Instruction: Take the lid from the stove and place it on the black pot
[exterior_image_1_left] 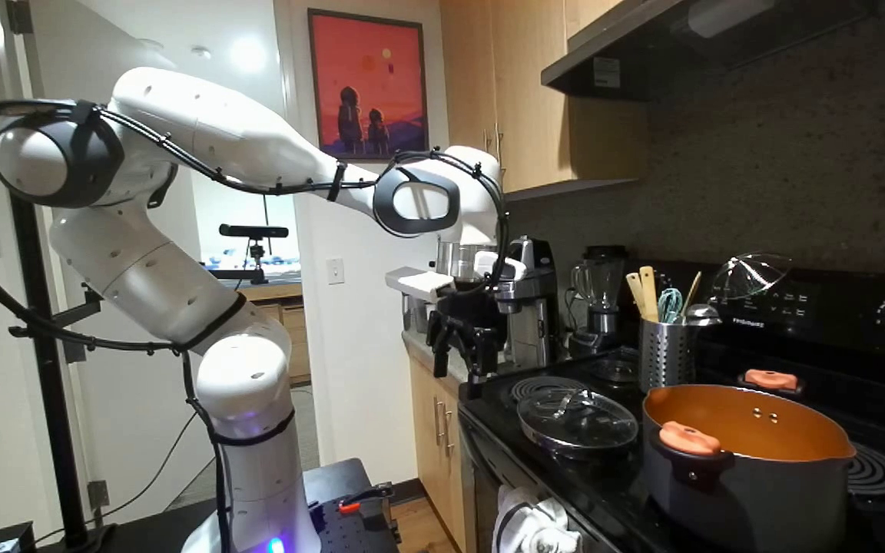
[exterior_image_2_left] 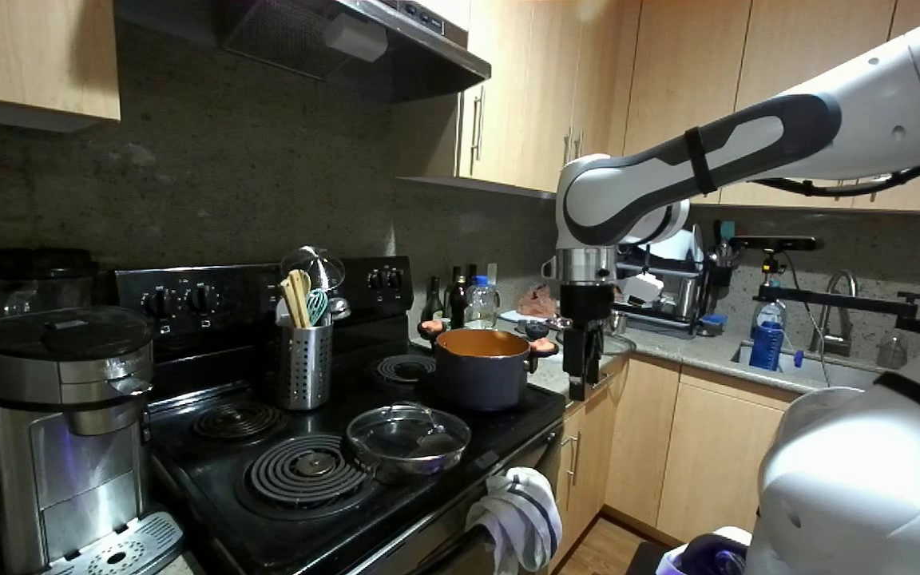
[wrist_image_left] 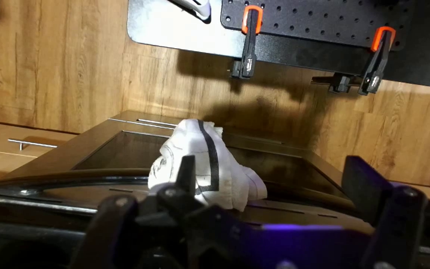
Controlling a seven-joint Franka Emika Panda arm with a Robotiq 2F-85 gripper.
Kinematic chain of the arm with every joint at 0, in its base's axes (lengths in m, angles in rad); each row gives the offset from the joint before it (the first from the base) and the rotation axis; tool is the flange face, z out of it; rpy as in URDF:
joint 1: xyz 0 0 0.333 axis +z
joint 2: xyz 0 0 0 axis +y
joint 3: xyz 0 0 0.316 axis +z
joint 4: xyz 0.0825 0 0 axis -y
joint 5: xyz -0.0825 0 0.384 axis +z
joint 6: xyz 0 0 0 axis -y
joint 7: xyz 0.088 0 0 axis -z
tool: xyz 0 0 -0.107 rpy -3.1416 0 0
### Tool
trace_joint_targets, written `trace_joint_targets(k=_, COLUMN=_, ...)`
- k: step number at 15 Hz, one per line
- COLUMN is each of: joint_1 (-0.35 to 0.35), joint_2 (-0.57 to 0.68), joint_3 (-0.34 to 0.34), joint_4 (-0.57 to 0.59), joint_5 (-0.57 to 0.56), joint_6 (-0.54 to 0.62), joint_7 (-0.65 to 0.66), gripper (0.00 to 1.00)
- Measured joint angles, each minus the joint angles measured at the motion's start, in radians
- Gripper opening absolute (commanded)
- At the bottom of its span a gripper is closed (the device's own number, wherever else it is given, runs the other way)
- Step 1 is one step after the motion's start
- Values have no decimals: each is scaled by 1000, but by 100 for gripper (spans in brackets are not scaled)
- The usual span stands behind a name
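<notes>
The lid (exterior_image_1_left: 577, 421) is round clear glass with a shiny metal rim and a handle on top. It lies on the stove beside the pot and also shows in an exterior view (exterior_image_2_left: 408, 443). The black pot (exterior_image_1_left: 750, 495) has dark sides, an orange inside and orange-pink side handles. It stands uncovered on the stove, also in an exterior view (exterior_image_2_left: 480, 382). My gripper (exterior_image_1_left: 461, 369) points down, open and empty, above the stove's front edge, apart from lid and pot. The wrist view shows its fingers (wrist_image_left: 269, 162) wide apart; lid and pot are out of that view.
A striped towel (wrist_image_left: 207, 164) hangs on the oven handle below the gripper. A metal utensil holder (exterior_image_1_left: 667, 357) stands behind the lid. A coffee machine (exterior_image_2_left: 69, 431) stands beside the stove. A range hood (exterior_image_2_left: 396, 48) hangs above. A table with clamps (wrist_image_left: 250, 41) faces the oven.
</notes>
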Motion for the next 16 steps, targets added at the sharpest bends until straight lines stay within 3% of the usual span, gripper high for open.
trace_joint_targets(k=7, joint_1=45, joint_2=65, joint_3=-7, joint_4=75, joint_5=23, joint_6=105, joint_7=-84, gripper=100)
trace_joint_targets(k=12, joint_1=91, joint_2=151, joint_3=-8, joint_4=177, joint_5=33, joint_6=109, joint_7=-234, gripper=100)
trace_joint_targets(k=16, joint_1=92, joint_2=156, joint_3=-3, joint_4=195, joint_5=32, joint_6=109, joint_7=-256, gripper=100)
